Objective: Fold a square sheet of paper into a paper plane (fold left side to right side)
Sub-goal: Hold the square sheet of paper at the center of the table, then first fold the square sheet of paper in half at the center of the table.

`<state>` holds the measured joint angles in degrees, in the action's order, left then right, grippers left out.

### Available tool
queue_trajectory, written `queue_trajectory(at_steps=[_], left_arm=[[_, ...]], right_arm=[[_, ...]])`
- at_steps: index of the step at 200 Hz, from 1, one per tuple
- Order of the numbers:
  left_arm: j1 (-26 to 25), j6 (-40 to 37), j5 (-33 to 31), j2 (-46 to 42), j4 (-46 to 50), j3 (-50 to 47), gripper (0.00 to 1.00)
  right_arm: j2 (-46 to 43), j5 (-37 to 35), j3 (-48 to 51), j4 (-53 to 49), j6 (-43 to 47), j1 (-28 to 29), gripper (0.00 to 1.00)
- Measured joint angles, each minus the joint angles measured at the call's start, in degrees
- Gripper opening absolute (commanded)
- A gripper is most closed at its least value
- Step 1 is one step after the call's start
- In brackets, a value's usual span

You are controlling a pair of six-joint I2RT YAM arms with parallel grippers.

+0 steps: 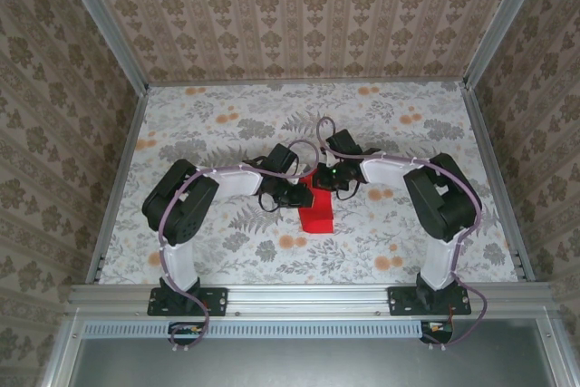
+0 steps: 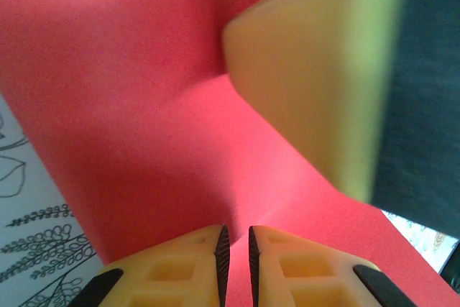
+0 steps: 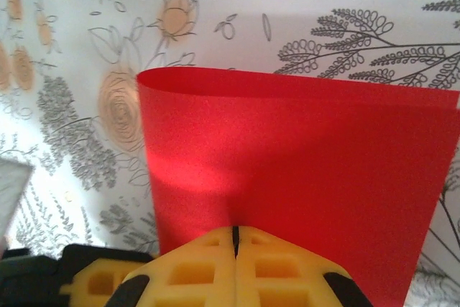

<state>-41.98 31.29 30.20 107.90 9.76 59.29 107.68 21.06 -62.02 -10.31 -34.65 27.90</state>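
Note:
The square sheet of paper point(image 1: 319, 216) is bright red and lies bent over on the floral tablecloth between the two arms. In the right wrist view the sheet of paper point(image 3: 302, 149) curls over in a soft rounded fold at its far edge and rises toward my right gripper point(image 3: 235, 231), whose pads are shut on its near edge. My left gripper point(image 2: 236, 241) hovers low over the red paper point(image 2: 144, 106) with a narrow gap between its pads. A right finger point(image 2: 316, 84) looms just ahead of it. From above, the left gripper point(image 1: 294, 195) and right gripper point(image 1: 328, 180) nearly touch.
The floral tablecloth point(image 1: 227, 124) covers the whole table inside patterned walls. A metal rail point(image 1: 308, 296) runs along the near edge by the arm bases. The left gripper's yellow body point(image 3: 93, 278) sits close beside the right fingers.

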Motion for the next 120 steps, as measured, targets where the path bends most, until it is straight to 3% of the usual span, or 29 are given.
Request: queue_trajectory(at_steps=[120], left_arm=[[-0.76, 0.02, -0.07, -1.11, -1.75, -1.86, 0.19]], right_arm=[[2.97, -0.22, -3.04, -3.63, -0.02, -0.13, 0.04]])
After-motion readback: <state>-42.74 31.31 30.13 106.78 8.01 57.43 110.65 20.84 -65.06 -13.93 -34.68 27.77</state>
